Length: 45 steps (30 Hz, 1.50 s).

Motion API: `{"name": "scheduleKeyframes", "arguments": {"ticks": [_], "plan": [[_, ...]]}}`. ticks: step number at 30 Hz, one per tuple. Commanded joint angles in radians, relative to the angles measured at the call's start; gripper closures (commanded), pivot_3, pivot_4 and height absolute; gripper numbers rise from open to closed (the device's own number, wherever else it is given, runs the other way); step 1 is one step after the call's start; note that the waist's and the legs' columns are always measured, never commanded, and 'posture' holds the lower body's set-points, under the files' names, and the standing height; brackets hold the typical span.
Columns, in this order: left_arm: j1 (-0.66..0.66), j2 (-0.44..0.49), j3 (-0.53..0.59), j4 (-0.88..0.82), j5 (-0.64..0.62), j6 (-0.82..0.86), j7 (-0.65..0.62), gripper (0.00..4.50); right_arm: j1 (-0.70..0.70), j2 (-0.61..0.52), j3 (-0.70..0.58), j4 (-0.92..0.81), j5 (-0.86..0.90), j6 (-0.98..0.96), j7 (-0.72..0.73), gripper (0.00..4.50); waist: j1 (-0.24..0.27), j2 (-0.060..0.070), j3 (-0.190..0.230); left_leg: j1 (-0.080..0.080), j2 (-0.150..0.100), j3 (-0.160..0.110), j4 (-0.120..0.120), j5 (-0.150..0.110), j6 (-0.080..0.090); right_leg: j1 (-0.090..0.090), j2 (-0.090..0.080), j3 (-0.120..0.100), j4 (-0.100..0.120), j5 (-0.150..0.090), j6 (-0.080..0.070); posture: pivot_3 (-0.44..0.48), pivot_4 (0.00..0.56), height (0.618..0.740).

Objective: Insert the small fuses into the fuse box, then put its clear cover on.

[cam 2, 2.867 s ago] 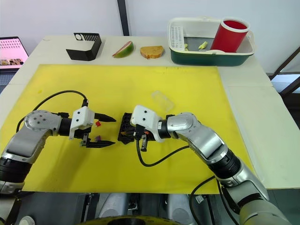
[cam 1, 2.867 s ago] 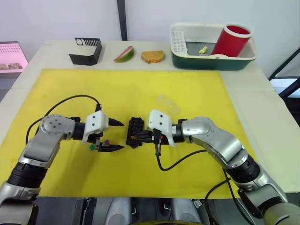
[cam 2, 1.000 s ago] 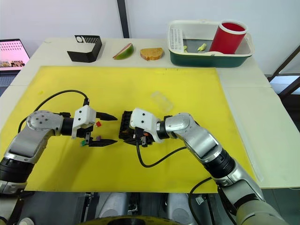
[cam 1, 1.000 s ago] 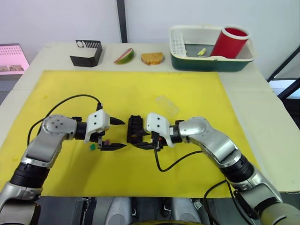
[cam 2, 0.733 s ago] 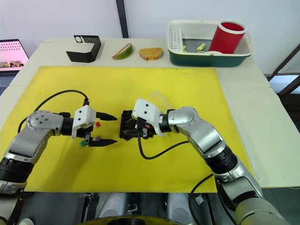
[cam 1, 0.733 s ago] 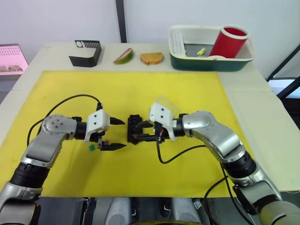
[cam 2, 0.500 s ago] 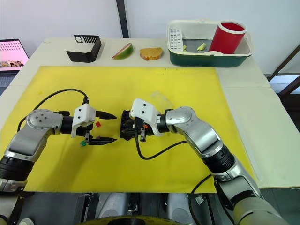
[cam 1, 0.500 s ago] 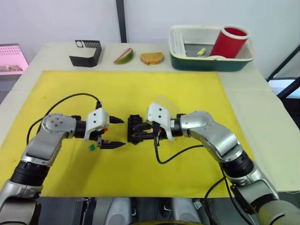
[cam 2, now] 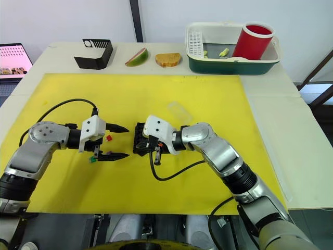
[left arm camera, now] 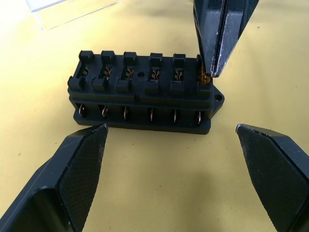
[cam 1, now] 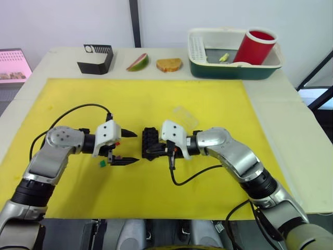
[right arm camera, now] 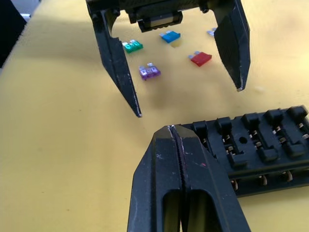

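The right gripper point(left arm camera: 216, 72), clenched, presses an orange fuse point(left arm camera: 204, 78) into the end slot of the black rectangular fuse box point(left arm camera: 145, 94). The left gripper point(cam 2: 118, 141) hangs released just beside it.

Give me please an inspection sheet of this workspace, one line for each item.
Surface: yellow mat on pale table.
Job's things: fuse box on mat, orange fuse at its end slot; green fuse, blue fuse, red fuse, purple fuse loose; clear cover off, behind box.
Clutter: black stand, fruit slice, bread, bin holding red cup, along far edge.
Hands: left hand open beside box; right hand shut, tips at orange fuse.
Cables: black cable at left wrist, another at right, looping over mat.
Surroundings: screen at left, white wall.
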Motion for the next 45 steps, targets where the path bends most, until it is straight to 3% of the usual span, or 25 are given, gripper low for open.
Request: {"name": "scheduleKeyframes", "arguments": {"ticks": [1, 12, 19, 22, 26, 28, 30, 33, 38, 45], "plan": [[-0.006, 0.015, 0.018, -0.027, -0.001, -0.009, 0.002, 0.0, 0.008, -0.01, 0.024, 0.029, -0.038, -0.021, 0.001, 4.47, 0.0, 0.0, 0.0, 0.0, 0.0, 0.0, 0.0, 0.0, 0.0, 0.0, 0.0, 0.0, 0.0, 0.0, 0.0, 0.0, 0.15, 0.74], [-0.005, 0.051, 0.065, -0.051, -0.055, 0.068, -0.002, 0.0, -0.029, -0.011, -0.172, -0.129, 0.166, 0.131, 0.028, 4.47, 0.0, 0.0, 0.0, 0.0, 0.0, 0.0, 0.0, 0.0, 0.0, 0.0, 0.0, 0.0, 0.0, 0.0, 0.0, 0.0, 0.15, 0.74], [0.02, 0.166, 0.186, -0.084, -0.135, 0.232, 0.004, 0.0, -0.005, -0.147, -0.329, -0.209, 0.265, 0.176, 0.058, 4.47, 0.0, 0.0, 0.0, 0.0, 0.0, 0.0, -0.001, 0.0, 0.0, 0.0, -0.001, 0.0, -0.001, 0.0, 0.0, 0.0, 0.15, 0.74], [0.097, 0.257, 0.304, -0.09, -0.175, 0.303, -0.014, 0.0, 0.083, -0.333, -0.421, -0.206, 0.251, 0.128, 0.135, 3.73, 0.003, 0.001, 0.001, -0.001, 0.0, 0.0, -0.001, -0.001, 0.001, 0.0, -0.001, 0.0, -0.002, 0.0, 0.0, 0.0, 0.15, 0.74], [0.263, 0.35, 0.487, -0.032, -0.174, 0.322, -0.049, 0.0, 0.195, -0.537, -0.563, -0.159, 0.269, 0.07, 0.245, 1.83, -0.001, 0.001, 0.002, -0.003, -0.001, 0.001, -0.001, -0.002, 0.003, -0.002, -0.003, 0.0, -0.003, 0.0, 0.001, 0.0, 0.15, 0.74], [0.34, 0.367, 0.551, -0.015, -0.159, 0.308, -0.06, 0.0, 0.236, -0.594, -0.615, -0.12, 0.276, 0.045, 0.281, 0.78, -0.003, 0.001, 0.002, -0.002, 0.0, 0.002, -0.002, -0.002, 0.003, -0.002, -0.003, 0.0, -0.003, 0.0, 0.001, 0.0, 0.15, 0.74], [0.422, 0.371, 0.618, 0.009, -0.135, 0.279, -0.069, 0.0, 0.285, -0.642, -0.663, -0.055, 0.258, 0.005, 0.306, 0.03, -0.001, 0.002, 0.002, -0.001, 0.001, 0.002, -0.002, -0.005, 0.006, -0.002, -0.003, 0.0, -0.003, -0.001, 0.001, 0.0, 0.15, 0.74], [0.498, 0.37, 0.68, 0.025, -0.123, 0.249, -0.079, 0.0, 0.329, -0.682, -0.698, 0.042, 0.228, -0.05, 0.319, 0.03, 0.0, 0.002, 0.002, 0.0, 0.001, 0.002, -0.002, -0.005, 0.006, -0.002, -0.003, 0.0, -0.003, -0.001, -0.001, 0.0, 0.15, 0.74], [0.509, 0.391, 0.679, 0.09, -0.09, 0.187, -0.089, 0.0, 0.356, -0.701, -0.7, 0.09, 0.214, -0.103, 0.331, 0.03, 0.002, 0.003, 0.003, -0.002, 0.001, 0.002, -0.002, -0.005, 0.006, -0.003, -0.004, 0.001, -0.003, -0.002, -0.003, 0.0, 0.15, 0.74], [0.415, 0.415, 0.574, 0.135, -0.084, 0.164, -0.105, 0.0, 0.386, -0.689, -0.705, 0.051, 0.22, -0.097, 0.3, 0.03, 0.004, 0.004, 0.003, -0.004, 0.001, 0.002, -0.002, -0.002, 0.002, -0.005, -0.004, 0.001, -0.003, -0.001, -0.001, 0.0, 0.15, 0.74]]}}
